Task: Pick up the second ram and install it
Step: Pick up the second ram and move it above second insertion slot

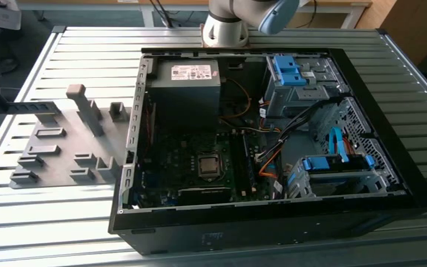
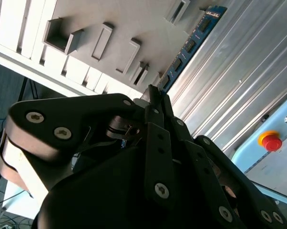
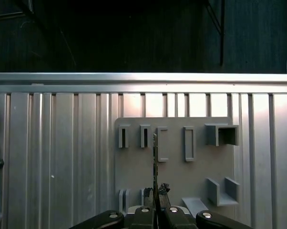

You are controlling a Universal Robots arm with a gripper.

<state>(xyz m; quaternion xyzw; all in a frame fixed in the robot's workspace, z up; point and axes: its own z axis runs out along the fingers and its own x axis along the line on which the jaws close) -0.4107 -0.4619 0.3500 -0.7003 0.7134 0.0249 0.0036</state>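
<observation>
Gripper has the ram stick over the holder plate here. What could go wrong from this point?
1. The gripper seems to pinch the second ram near one end, so most of the stick overhangs; it may tilt or slip in the grip.
2. The grey holder blocks stand close by the stick; a low sweep could clip one.
3. Loose cables cross the open case beside the motherboard; the stick might snag on them.

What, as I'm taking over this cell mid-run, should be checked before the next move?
1. Grip: the gripper shut on the second ram: ok.
2. Ram clear of the grey holder plate: cannot tell.
3. The computer case open, motherboard exposed: ok.
4. A free place in the memory slots: cannot tell.
5. The cables out of the slots' way: cannot tell.
</observation>
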